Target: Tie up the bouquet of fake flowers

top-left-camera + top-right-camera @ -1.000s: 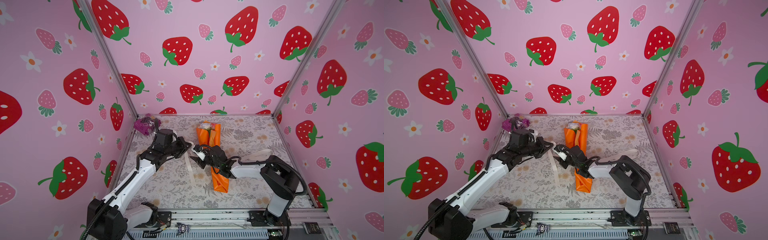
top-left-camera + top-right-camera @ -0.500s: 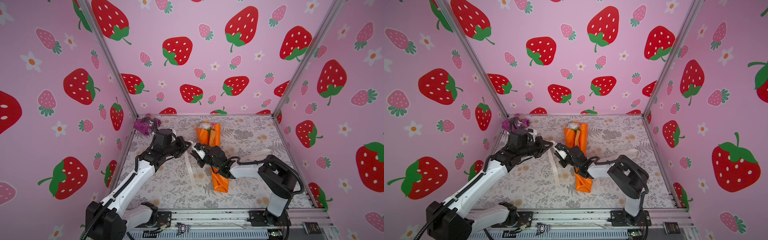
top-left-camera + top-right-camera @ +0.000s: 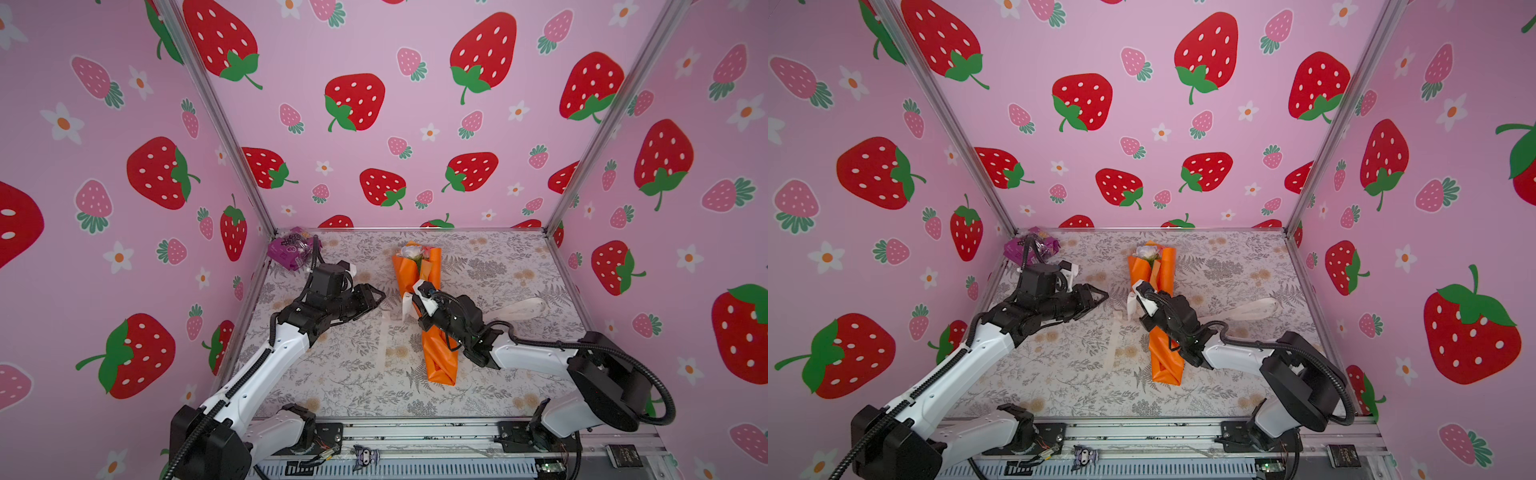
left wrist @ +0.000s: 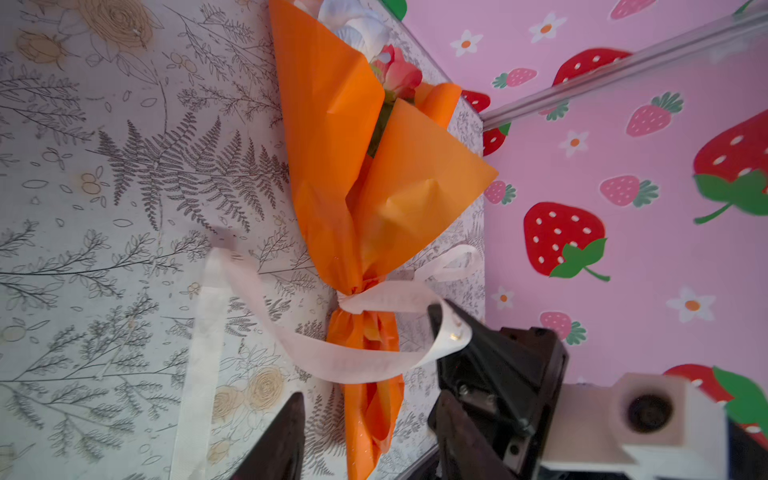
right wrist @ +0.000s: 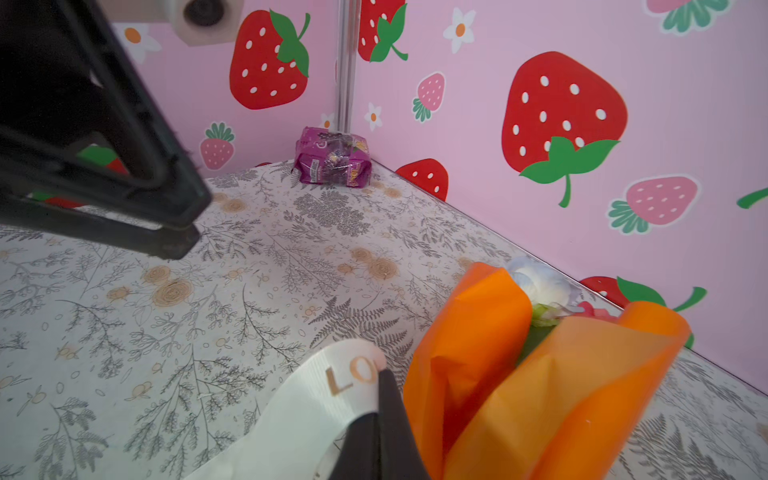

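Released and drawn back, the left gripper [image 3: 376, 296] stands jaws apart, one end of the ribbon [image 4: 291, 340] now slack on the table [image 3: 340, 374]. Mid-table lies the bouquet [image 3: 439, 358], blooms toward the back wall; the right gripper [image 4: 445, 328] clamps the ribbon beside it. A one-sided tug could loosen the wrap — or drag the bundle.

- Bouquet [image 4: 365, 187] in orange wrapping lies flat on floral-print counter [image 4: 104, 208].
- White ribbon [image 4: 386, 300] cinches its narrow waist; one tail trails over counter.
- Right claw [image 4: 444, 318] pinches the ribbon's looped end beside the wrap.
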{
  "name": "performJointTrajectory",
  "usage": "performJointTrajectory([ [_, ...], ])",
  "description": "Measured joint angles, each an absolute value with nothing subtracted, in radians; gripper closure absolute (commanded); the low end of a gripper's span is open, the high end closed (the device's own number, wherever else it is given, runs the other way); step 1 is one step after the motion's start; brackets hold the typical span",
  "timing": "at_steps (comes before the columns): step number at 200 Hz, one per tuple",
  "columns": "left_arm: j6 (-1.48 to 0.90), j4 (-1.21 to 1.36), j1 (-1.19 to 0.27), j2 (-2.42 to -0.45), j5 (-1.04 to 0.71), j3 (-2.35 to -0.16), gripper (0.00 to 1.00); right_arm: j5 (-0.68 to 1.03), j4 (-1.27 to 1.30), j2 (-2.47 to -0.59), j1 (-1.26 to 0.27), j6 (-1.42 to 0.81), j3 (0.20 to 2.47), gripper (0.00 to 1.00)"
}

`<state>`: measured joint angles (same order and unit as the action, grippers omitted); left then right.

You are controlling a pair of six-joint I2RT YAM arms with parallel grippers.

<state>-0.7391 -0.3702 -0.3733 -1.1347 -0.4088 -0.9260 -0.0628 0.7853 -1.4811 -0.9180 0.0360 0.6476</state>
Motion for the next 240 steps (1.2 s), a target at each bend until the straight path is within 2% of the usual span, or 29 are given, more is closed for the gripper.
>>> performJointTrajectory([
  [51,-0.458,-0.302,-0.401,-1.148,-0.508,-0.878,0.46,-0.010,0.726,-1.426,-0.843,0.060,0.632,0.97],
  [93,-0.260,-0.249,-0.557,-1.248,-0.498,-0.897,0.44,0.042,0.680,-1.404,-0.828,0.047,0.632,0.98],
  [123,-0.223,-0.181,-0.640,-1.311,-0.452,-0.936,0.43,0.068,0.660,-1.375,-0.828,0.050,0.627,0.98],
  [164,-0.213,-0.129,-0.640,-1.332,-0.347,-0.949,0.42,0.099,0.653,-1.364,-0.828,0.059,0.614,0.98],
  [201,-0.151,-0.139,-0.640,-1.385,-0.373,-1.004,0.42,0.126,0.650,-1.344,-0.827,0.081,0.591,0.98],
  [215,-0.130,-0.150,-0.640,-1.423,-0.392,-1.044,0.43,0.132,0.650,-1.336,-0.826,0.085,0.585,0.98],
  [240,-0.105,-0.164,-0.640,-1.457,-0.419,-1.069,0.53,0.141,0.650,-1.324,-0.826,0.093,0.574,0.98],
])
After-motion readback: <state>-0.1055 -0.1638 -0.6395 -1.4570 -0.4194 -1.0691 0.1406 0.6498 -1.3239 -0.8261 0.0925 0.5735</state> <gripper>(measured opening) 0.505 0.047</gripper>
